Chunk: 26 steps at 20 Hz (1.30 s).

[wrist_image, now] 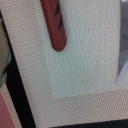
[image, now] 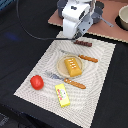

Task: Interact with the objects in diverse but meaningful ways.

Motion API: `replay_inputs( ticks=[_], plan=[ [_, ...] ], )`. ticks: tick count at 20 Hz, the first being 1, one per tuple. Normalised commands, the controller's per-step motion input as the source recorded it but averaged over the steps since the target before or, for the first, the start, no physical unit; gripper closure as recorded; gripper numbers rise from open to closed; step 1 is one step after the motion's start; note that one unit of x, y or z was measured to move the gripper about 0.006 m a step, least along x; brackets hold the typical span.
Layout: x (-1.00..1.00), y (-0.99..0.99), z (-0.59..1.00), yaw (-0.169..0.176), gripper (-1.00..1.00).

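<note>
Exterior view, left to right: tomato (image: 36, 82) at mid-left on the mat (image: 30, 95); packet (image: 62, 95) lower centre; fork (image: 66, 81) and knife (image: 80, 56) flanking a plate (image: 59, 65) bearing the bread (image: 73, 66); sausage (image: 83, 43) upper centre, just under the gripper (image: 76, 34). Jaws: open. Wrist view: sausage (wrist_image: 54, 25) alone on mat. Sausage judged light, stiff, smooth and liable to roll; grasp across its middle.

Red tomato (image: 36, 82), yellow packet (image: 62, 95), orange-yellow dotted bread block (image: 73, 65) showing; reddish-brown dark-striped sausage (wrist_image: 55, 25) lying below the gripper.
</note>
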Motion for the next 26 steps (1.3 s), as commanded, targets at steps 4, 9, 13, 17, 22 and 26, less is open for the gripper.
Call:
replay_inputs(
  ticks=[4,9,13,17,22,26],
  plan=[
    [0.37,0.28,-0.08,0.021,-1.0],
    [0.31,0.13,-0.14,0.029,-1.0],
    [0.32,0.08,-0.17,0.039,-1.0],
    [0.31,0.13,-0.21,0.043,-1.0],
    [0.26,0.13,-0.28,0.049,-1.0],
    [0.2,0.13,-0.27,0.032,-1.0]
  ],
)
